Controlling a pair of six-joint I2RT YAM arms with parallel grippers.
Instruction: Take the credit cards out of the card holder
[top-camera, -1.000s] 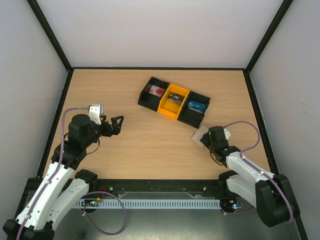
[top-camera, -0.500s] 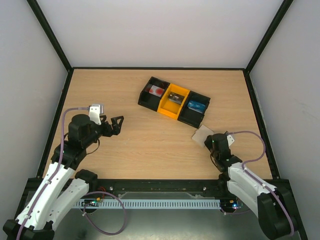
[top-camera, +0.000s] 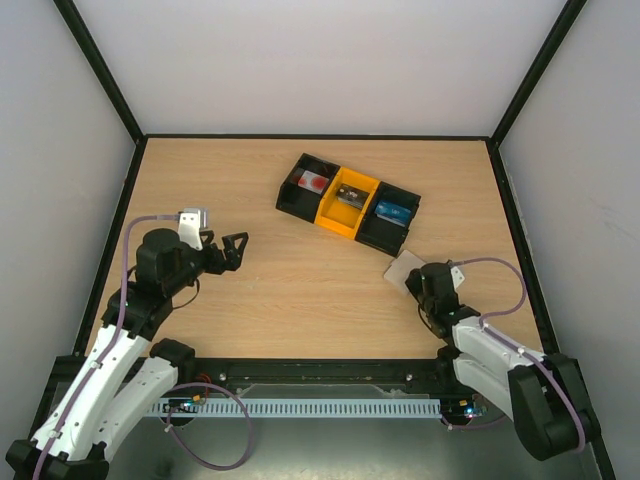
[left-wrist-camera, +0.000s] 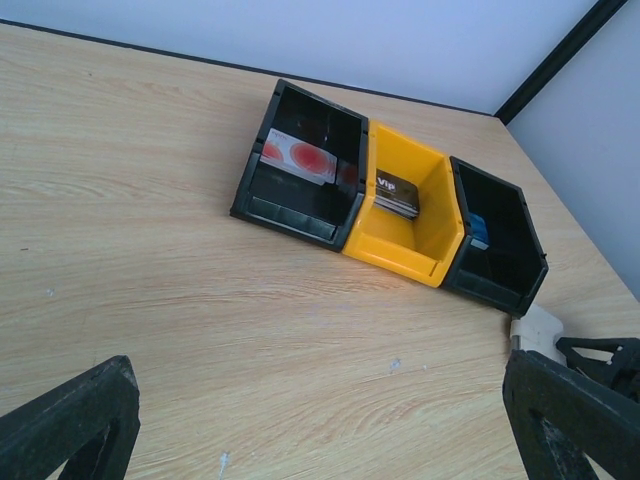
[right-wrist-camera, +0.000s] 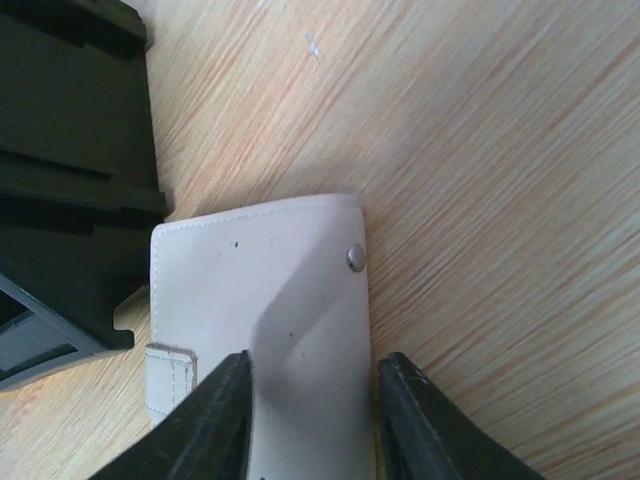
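The card holder (right-wrist-camera: 260, 290) is a pale off-white sleeve with a metal snap, lying flat on the table (top-camera: 300, 290) just in front of the tray (top-camera: 347, 202). My right gripper (right-wrist-camera: 313, 360) is closing on its near end: one finger rests on its top face, the other at its right edge, and the sleeve buckles between them. In the top view the right gripper (top-camera: 420, 280) sits at the card holder (top-camera: 403, 266). Credit cards lie in the tray: red-and-white (left-wrist-camera: 298, 156), dark (left-wrist-camera: 397, 192), blue (left-wrist-camera: 478, 232). My left gripper (top-camera: 235, 246) hovers open and empty, far left.
The black-and-yellow three-compartment tray (left-wrist-camera: 400, 255) stands at mid-back of the table, its right black bin (right-wrist-camera: 60, 160) right beside the card holder. Black frame rails edge the table, with pale walls beyond them.
The right gripper's jaws have narrowed onto the card holder, and its wrist has shifted slightly back and to the right. The left arm has not moved.
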